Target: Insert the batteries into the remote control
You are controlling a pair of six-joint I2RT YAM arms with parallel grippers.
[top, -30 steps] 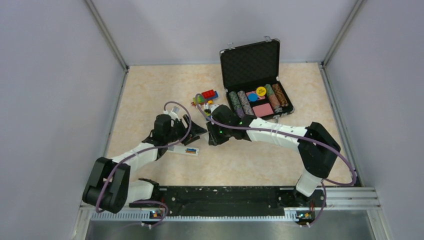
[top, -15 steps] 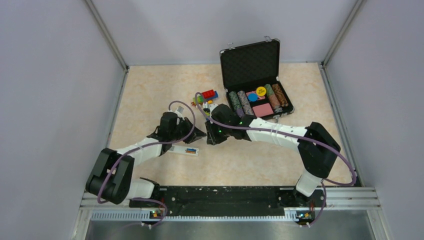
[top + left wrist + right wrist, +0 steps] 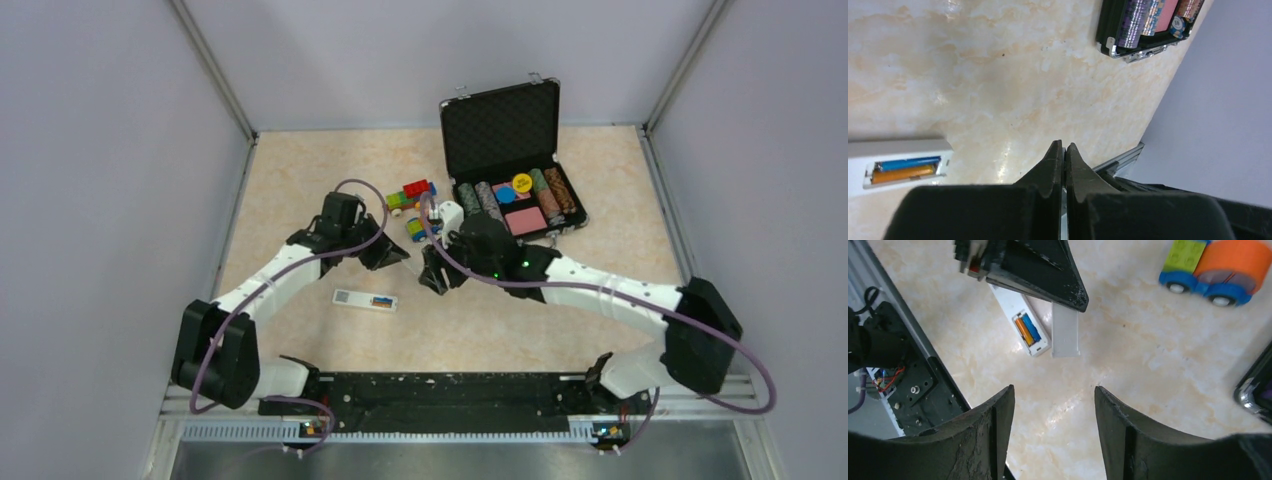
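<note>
The remote control [image 3: 358,298] lies flat on the surface [image 3: 300,180], toward the near edge and left of the middle, with its compartment facing up. Both batteries [image 3: 1031,328] sit in it side by side, one blue and one orange. A small white cover [image 3: 1066,335] is held in the air by the tip of the left gripper [image 3: 1064,147], which is clenched, fingers pressed together. The right gripper [image 3: 1054,400] hangs released, jaws wide apart, above bare surface near the remote. A toy vehicle [image 3: 1218,270] and an open chip case [image 3: 505,130] stand toward the far edge, the case nearer the far right corner.
</note>
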